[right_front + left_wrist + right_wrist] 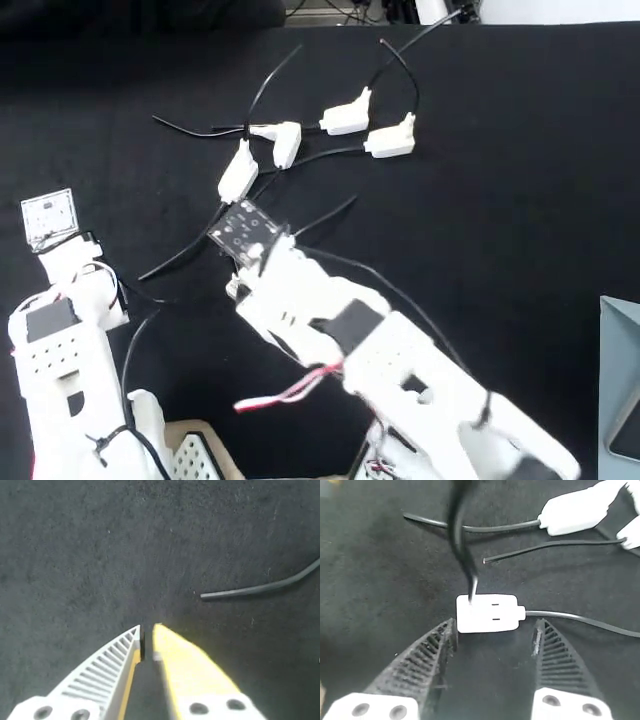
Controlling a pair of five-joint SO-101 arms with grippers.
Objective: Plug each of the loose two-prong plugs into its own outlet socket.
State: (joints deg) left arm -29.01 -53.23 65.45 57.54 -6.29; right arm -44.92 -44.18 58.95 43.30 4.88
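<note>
A grey bin (620, 340) stands at the tabletop's right edge, cut off by the picture. Something dark lies in it (what it is cannot be told). The tabletop (520, 230) is covered in black cloth. Toward the middle of its far edge lies a loose cluster of white pieces on thin black cords. A white plug (346, 114) and a second plug (391, 140) sit side by side, with a third plug (284, 142) to their left. The outlet socket (487, 613) is the piece closest to the arms.

The right arm extends from the near edge out to the middle of the tabletop. The right gripper (495, 634) is spread wide at the outlet socket, which lies flat with its two slots facing up. The fingertips flank it: one is just beside a corner of the socket, and the other stands apart from the end where the socket's cord (580, 620) leaves. A loose cord end (486, 560) lies on the cloth just beyond.

The left arm stands at the near left corner. The left gripper (148, 630) has its fingers slightly apart with nothing between them (bare cloth beneath). Another cord tip (205, 596) lies near it.
</note>
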